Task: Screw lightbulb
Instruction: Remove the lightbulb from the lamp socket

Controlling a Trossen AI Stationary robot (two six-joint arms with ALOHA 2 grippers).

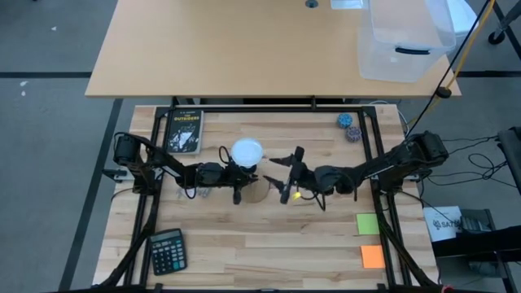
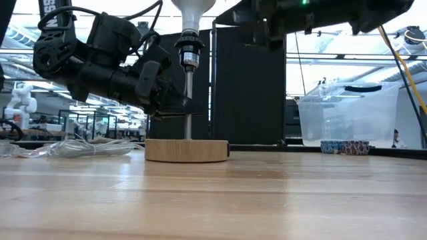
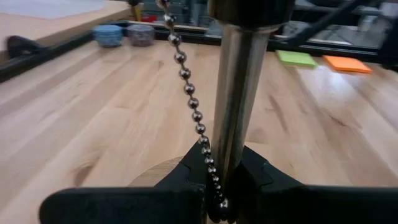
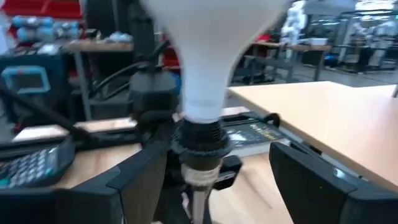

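The lightbulb (image 4: 205, 56) sits upright in the black socket (image 4: 199, 146) at the top of a lamp: a metal post (image 2: 188, 100) rising from a round wooden base (image 2: 187, 150) near the middle of the table (image 1: 269, 244). The bulb's neck meets the socket collar; no screw thread shows, so it looks seated or nearly so. Whether it is fully tight cannot be told.

The left hand (image 3: 227, 186) is closed narrow around the post low down, just above the base, bracing the lamp. A bead pull-chain (image 3: 189, 93) hangs beside the post and runs down past the fingers.

The right hand (image 4: 211, 186) stands wide, its two fingers on either side of the socket and apart from it, holding nothing. Judgement: the turning looks largely done; what may be left is a last twist or simply drawing both hands away.

Table is light wood planks. On it: a calculator (image 1: 168, 251) at the near left, a dark book (image 1: 184, 132) at the far left, two small round tins (image 1: 348, 126) at the far right, green (image 1: 368, 224) and orange (image 1: 372, 256) sticky notes at the near right. Beyond stands a second tan table carrying a clear plastic bin (image 1: 403, 41). The room behind is an open lab with bright windows.
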